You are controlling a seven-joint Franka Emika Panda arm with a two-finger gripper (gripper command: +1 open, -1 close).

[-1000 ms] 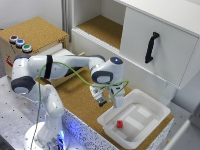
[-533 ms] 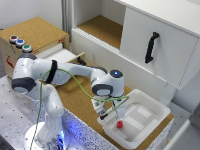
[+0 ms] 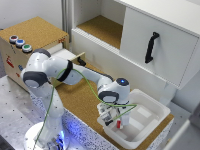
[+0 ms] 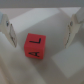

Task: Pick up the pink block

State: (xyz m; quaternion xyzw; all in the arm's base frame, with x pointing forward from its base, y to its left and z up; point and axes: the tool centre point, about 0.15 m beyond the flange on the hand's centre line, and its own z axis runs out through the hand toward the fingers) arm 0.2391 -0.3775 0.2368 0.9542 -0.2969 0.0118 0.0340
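Here, hung over the white tray (image 3: 150, 117) at the counter's (image 3: 75, 97) edge, with the gripper (image 3: 113, 116) pointed down into it. Fingers (image 4: 9, 29) stood apart, clamped on nothing. Pink block (image 4: 35, 46) lay on the tray floor between them in the wrist view, closer to one finger than the other, not touching either. Carried dark lettering on two faces. Seen in the exterior view as a small red spot (image 3: 119, 126) just below the fingers.

Judged risks: off-centre closing could nudge the block sideways or spin it out. Descending too shallow could pinch only the top edge and let it slip. Descending too far could jam fingertips against the tray floor.
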